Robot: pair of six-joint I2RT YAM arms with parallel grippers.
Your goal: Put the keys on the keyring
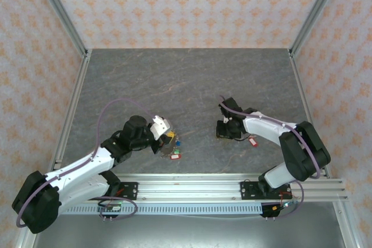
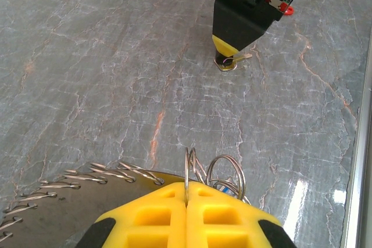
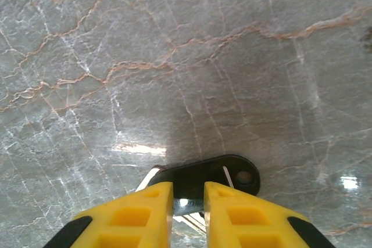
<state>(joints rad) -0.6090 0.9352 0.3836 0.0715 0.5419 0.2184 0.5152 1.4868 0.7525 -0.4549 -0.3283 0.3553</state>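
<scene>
My left gripper (image 1: 167,136) (image 2: 187,187) is shut on a thin metal wire that stands edge-on between its yellow fingers. From there the ribbed rim of the keyring (image 2: 75,177) curves away to the left. Small split rings (image 2: 228,173) hang just right of the jaws, and keys with coloured tags (image 1: 173,144) lie below the gripper. My right gripper (image 1: 224,131) (image 3: 188,189) is down on the table at centre right. Its yellow fingers are on either side of a small black key piece (image 3: 224,172). A red-tagged key (image 1: 251,141) lies beside the right arm.
The grey marbled table (image 1: 186,85) stretches open behind both grippers. Patterned walls and metal posts (image 1: 72,39) enclose it on three sides. An aluminium rail (image 1: 192,183) runs along the near edge. Purple cables (image 1: 110,108) loop over each arm.
</scene>
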